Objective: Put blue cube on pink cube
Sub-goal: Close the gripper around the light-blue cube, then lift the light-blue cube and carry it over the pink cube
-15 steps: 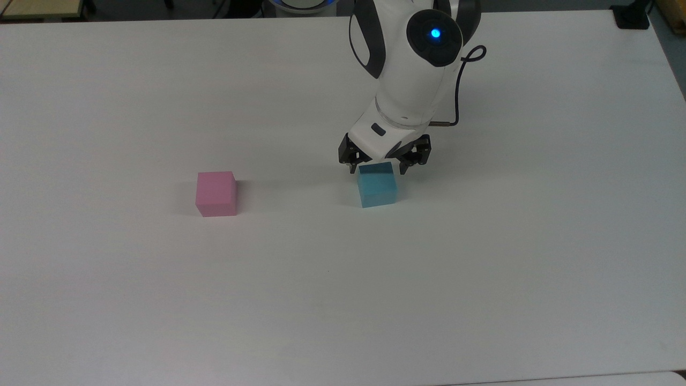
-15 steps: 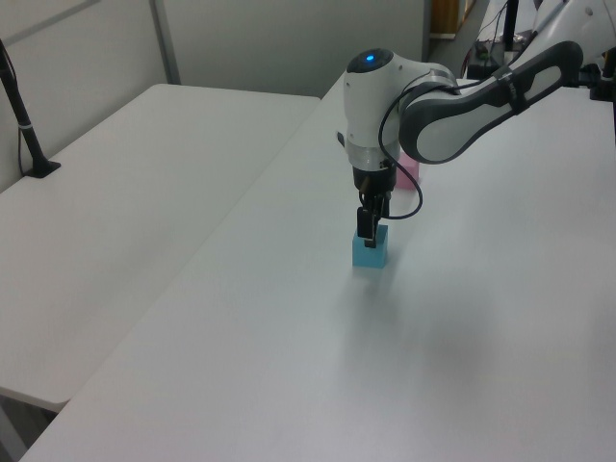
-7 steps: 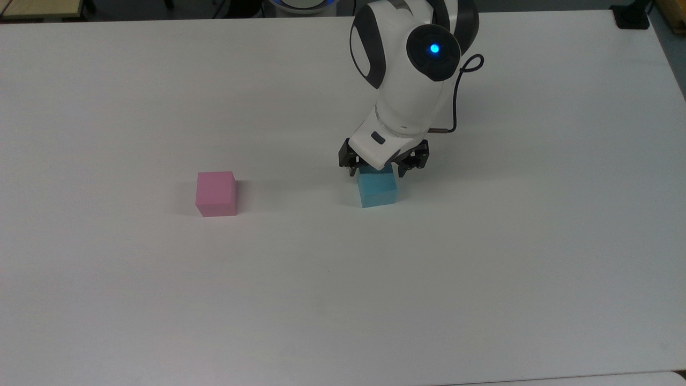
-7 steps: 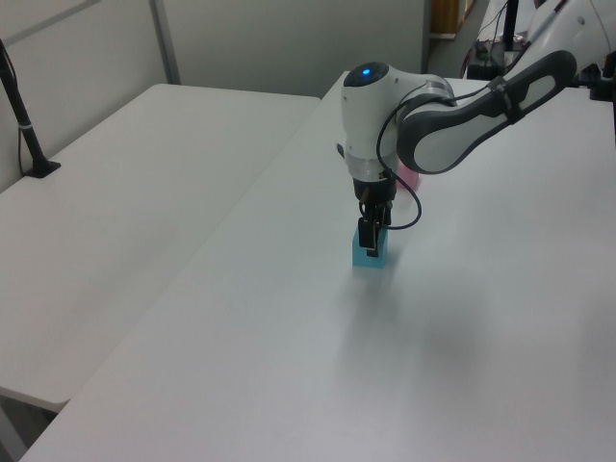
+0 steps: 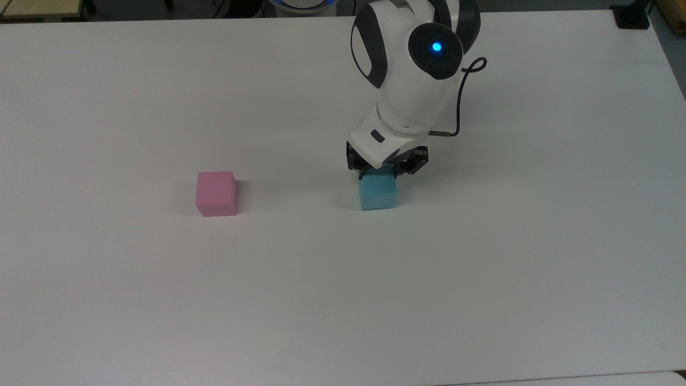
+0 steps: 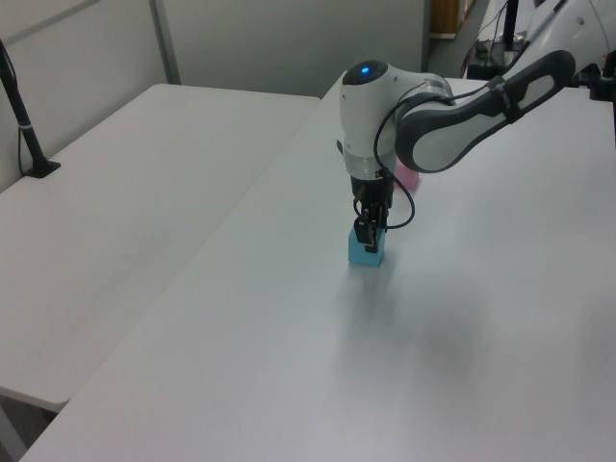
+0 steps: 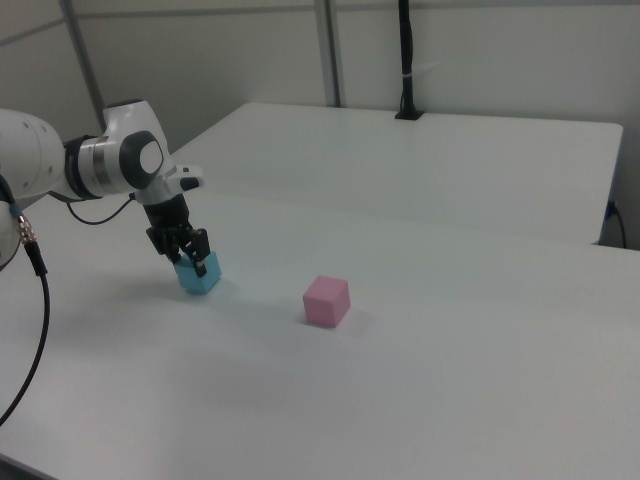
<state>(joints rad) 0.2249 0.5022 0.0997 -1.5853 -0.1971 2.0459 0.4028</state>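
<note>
The blue cube (image 5: 379, 194) rests on the white table (image 5: 343, 300), right of centre in the top view. My gripper (image 5: 379, 172) is down over its top half, one finger on each side, shut on the blue cube. In the left view the gripper (image 6: 367, 235) covers the upper part of the blue cube (image 6: 365, 254). The right view shows the gripper (image 7: 190, 258) astride the blue cube (image 7: 197, 276). The pink cube (image 5: 216, 193) sits alone to the top view's left, well apart. It also shows behind the arm (image 6: 408, 179) and right of the blue one (image 7: 327, 301).
A black post (image 7: 408, 60) stands on a second white table (image 7: 420, 160) beyond this one. A black cable (image 5: 458, 102) loops from the wrist. A black clamp (image 5: 632, 16) sits at the top view's far right corner.
The gripper has come down over the blue cube and its fingers have drawn in against the cube's sides. The cube has shifted slightly. The pink cube has not moved.
</note>
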